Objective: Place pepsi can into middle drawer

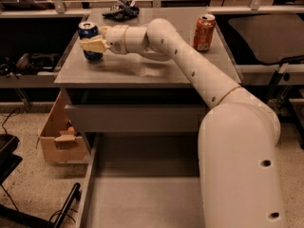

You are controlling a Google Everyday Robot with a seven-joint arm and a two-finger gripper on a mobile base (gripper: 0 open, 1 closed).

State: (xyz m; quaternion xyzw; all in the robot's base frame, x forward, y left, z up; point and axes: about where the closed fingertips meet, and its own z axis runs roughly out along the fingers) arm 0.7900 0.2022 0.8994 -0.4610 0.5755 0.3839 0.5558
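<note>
The pepsi can is dark blue with a silver top and stands upright at the back left of the grey cabinet top. My gripper reaches in from the right and is right at the can, crossing in front of its lower half. The middle drawer is pulled out wide at the bottom of the view, a grey tray with a flat floor and low side walls. My white arm hides its right part.
An orange-red can stands at the back right of the cabinet top. A black crumpled object lies at the back edge. A drawer with a plain grey front sits above the open tray. A cardboard box stands on the floor at left.
</note>
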